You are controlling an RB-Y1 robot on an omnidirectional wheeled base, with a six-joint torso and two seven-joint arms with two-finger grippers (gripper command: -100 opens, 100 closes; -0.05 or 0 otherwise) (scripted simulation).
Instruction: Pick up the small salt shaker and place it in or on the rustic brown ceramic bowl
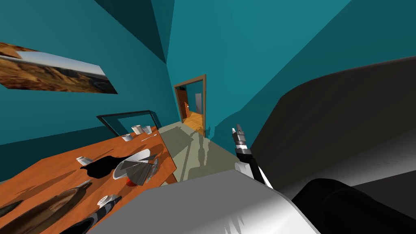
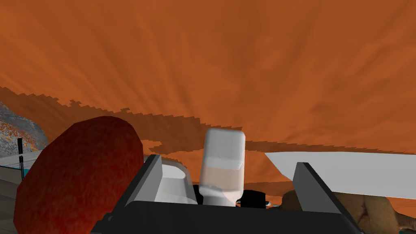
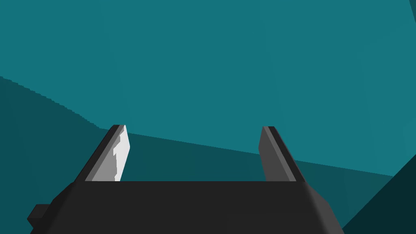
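Small white salt shaker sits between the parted fingers of the left end effector, touching neither.

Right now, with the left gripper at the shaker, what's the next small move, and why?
Probably shut the left gripper: the shaker sits between its open fingers, which are not yet pressing its sides.

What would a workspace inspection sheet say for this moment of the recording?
Surface: orange-brown table.
Job's things: salt shaker upright between the open jaws of the left gripper, not clamped; brown dish-like shape at the near end, possibly the bowl.
Clutter: dark red rounded object beside that gripper; white flat piece; small white items at the far end.
Grippers: left gripper open at the table; right gripper open, raised away from the table.
Cables: nothing seen.
Surroundings: teal walls, doorway, landscape picture.
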